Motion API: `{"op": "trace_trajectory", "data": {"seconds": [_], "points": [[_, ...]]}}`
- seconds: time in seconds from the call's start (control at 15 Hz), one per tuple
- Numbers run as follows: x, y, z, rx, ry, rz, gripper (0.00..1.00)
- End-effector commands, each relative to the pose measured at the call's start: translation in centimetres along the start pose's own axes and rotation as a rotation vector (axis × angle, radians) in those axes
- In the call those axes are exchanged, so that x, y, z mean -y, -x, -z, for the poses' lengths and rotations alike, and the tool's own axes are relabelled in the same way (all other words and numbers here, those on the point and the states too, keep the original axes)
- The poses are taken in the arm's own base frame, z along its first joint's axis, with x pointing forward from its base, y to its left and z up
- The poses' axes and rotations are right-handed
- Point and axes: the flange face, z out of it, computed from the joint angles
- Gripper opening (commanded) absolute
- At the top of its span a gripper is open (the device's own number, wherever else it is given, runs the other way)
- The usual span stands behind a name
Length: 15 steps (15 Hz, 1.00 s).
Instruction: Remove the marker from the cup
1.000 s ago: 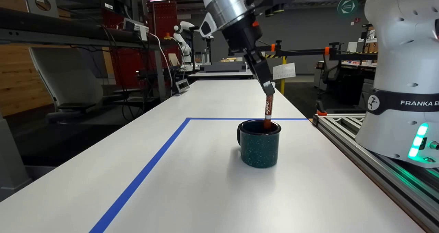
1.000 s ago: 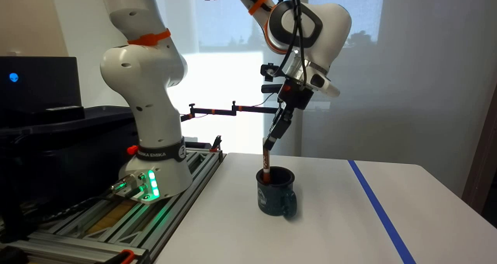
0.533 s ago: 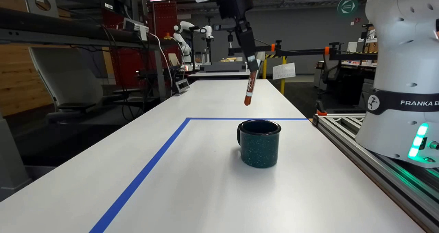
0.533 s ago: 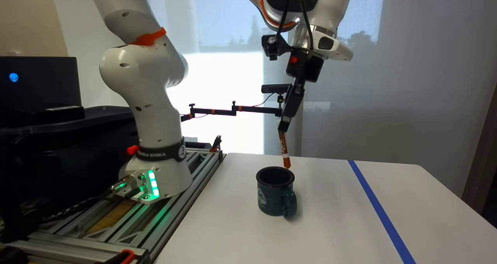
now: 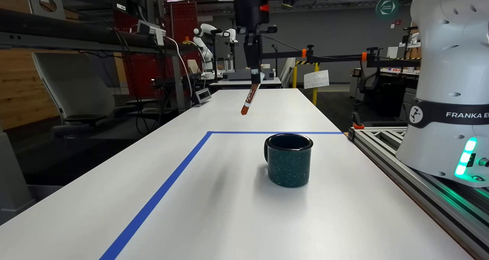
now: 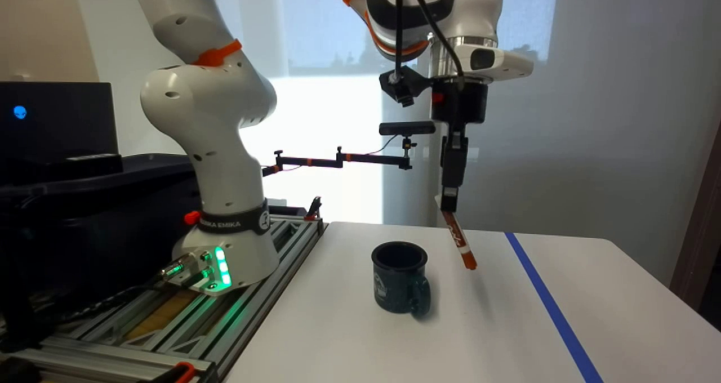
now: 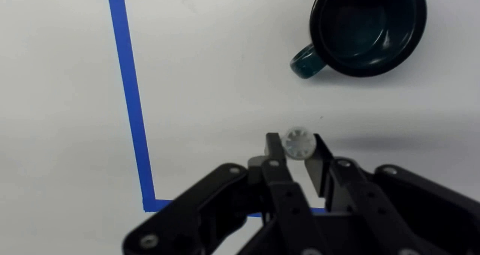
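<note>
The reddish-brown marker (image 5: pixel 250 96) is in the air, tilted, with its brown end pointing down. It also shows in an exterior view (image 6: pixel 459 239), beside the cup on the handle side and above the table. My gripper (image 5: pixel 255 76) is shut on the marker near its white upper end; in the wrist view only its round pale end (image 7: pixel 300 141) shows between the fingertips. The gripper also shows in an exterior view (image 6: pixel 449 199). The dark teal cup (image 5: pixel 289 166) stands upright on the table, apart from the marker. In the wrist view the cup (image 7: pixel 360 30) is empty inside.
Blue tape lines (image 5: pixel 164 191) mark the white table (image 5: pixel 214 229). The robot's base stands on a metal rail frame (image 6: pixel 281 293) along one table edge. A camera on a thin black arm (image 6: pixel 406 128) is behind the gripper. A small grey device (image 5: pixel 203 95) sits at the table's far edge.
The marker was in the cup a second ago. My gripper has lifted it out and moved it sideways past the cup's handle side, lowering a little lately; it is now more tilted. The cup has not moved.
</note>
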Motion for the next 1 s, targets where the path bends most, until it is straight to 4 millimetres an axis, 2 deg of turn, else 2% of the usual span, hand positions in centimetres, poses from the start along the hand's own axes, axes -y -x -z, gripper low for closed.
{"op": "trace_trajectory", "data": {"seconds": [0.0,0.33,0.4,0.47,0.93], "points": [[-1.5,0.6,-2.0,-0.079,-0.014,-0.031,0.05],[-4.2,1.7,-5.7,-0.102,-0.046,-0.056,0.05],[-5.0,0.9,-6.1,-0.098,-0.050,-0.055,0.05],[-5.4,1.2,-6.8,-0.088,-0.059,-0.051,0.05],[-5.8,0.2,-10.6,-0.149,-0.098,0.082,0.05]]}}
